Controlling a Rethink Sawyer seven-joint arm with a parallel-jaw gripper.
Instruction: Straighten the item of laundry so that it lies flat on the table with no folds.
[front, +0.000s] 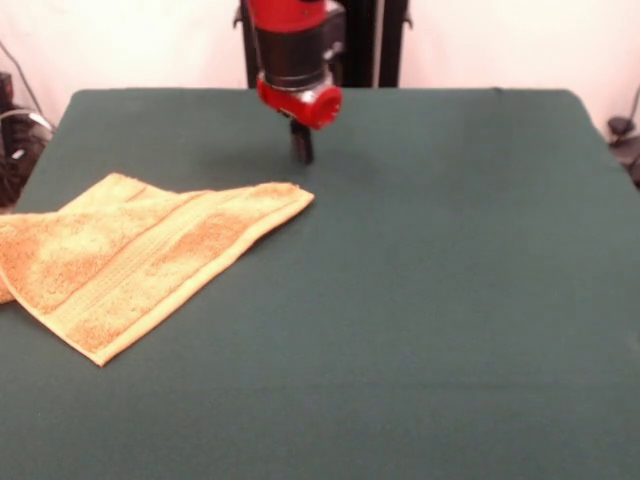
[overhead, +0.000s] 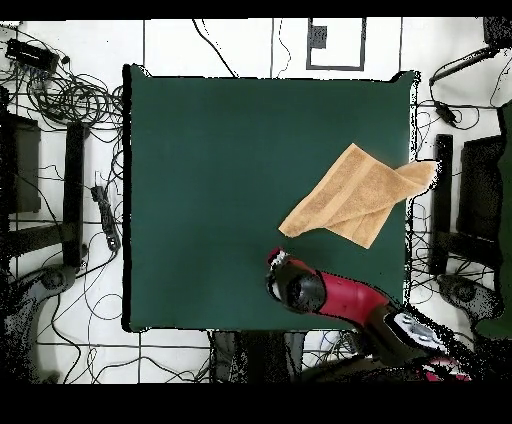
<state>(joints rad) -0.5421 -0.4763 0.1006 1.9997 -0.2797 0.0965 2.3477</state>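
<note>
The item of laundry (front: 130, 262), a golden-orange towel, lies folded over itself on the left part of the dark green table (front: 450, 300). A woven band runs along its near hem. Its left end reaches past the table's edge. In the overhead view the towel (overhead: 352, 197) lies by the right edge of the table (overhead: 220, 180), with one corner sticking out beyond it. My gripper (front: 301, 147) hangs under the red wrist, just behind the towel's pointed right corner and apart from it. From overhead the gripper (overhead: 279, 266) sits a little below the towel's lower left corner, holding nothing.
Cables (overhead: 70, 95) and black stands (overhead: 75, 190) ring the table on the white floor. A dark object (front: 622, 135) sits off the right edge, and more gear (front: 12, 140) off the left. The red arm (overhead: 345, 300) reaches in across the table's bottom edge.
</note>
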